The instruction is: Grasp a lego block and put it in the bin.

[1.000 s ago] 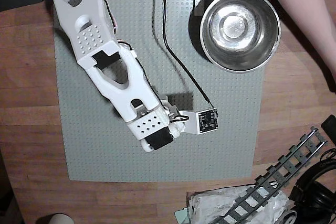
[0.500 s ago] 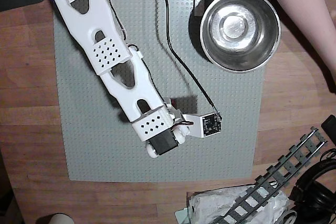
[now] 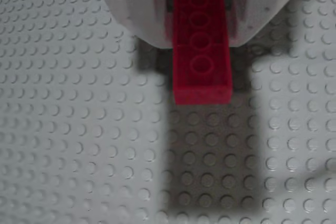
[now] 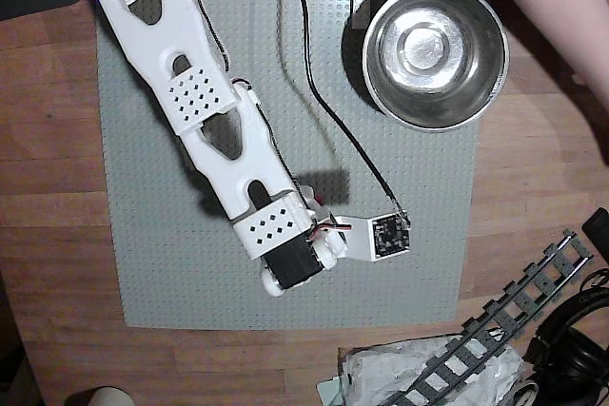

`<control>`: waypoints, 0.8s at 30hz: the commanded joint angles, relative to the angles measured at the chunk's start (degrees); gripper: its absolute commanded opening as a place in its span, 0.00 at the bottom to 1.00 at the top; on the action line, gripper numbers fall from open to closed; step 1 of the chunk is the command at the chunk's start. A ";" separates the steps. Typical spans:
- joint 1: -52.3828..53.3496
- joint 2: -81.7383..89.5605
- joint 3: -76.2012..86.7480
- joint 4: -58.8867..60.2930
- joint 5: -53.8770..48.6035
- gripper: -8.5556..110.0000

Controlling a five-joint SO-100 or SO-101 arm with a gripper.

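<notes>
Wooden planks are showing around a large grey studded baseplate (image 4: pixel 171 273), and you are looking at your white arm (image 4: pixel 205 121) stretching across that baseplate from its upper-left corner toward its lower middle in the overhead view. Your gripper (image 3: pixel 199 3) is entering the wrist view from the top edge, and its two white fingers (image 3: pixel 134 9) are sitting on either side of the lego block (image 3: pixel 201 45), pressing against its long sides, so you are holding the brick clamped. The red brick is pointing down the wrist view with its hollow underside toward the camera, and its free end is hanging over the baseplate's studs with a dark shadow spreading below it. Whether that end is touching the baseplate, you cannot tell from these views. In the overhead view the brick itself is hiding beneath the wrist, so you are not seeing it there. The bin (image 4: pixel 436 52) is sitting on the baseplate's upper-right corner, well apart from the wrist, and its shiny bottom is lying bare. A black cable (image 4: pixel 324 111) is running across the baseplate between arm and bin to the small camera board (image 4: pixel 385 237) beside the wrist. A bare human arm (image 4: pixel 566 16) is reaching past the baseplate's upper-right corner, just beyond the bin
</notes>
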 commanded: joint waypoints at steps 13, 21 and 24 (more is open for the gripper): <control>-8.61 27.42 12.48 0.62 0.44 0.07; -12.74 38.32 26.46 0.62 0.79 0.07; -14.85 40.78 31.29 0.62 0.79 0.07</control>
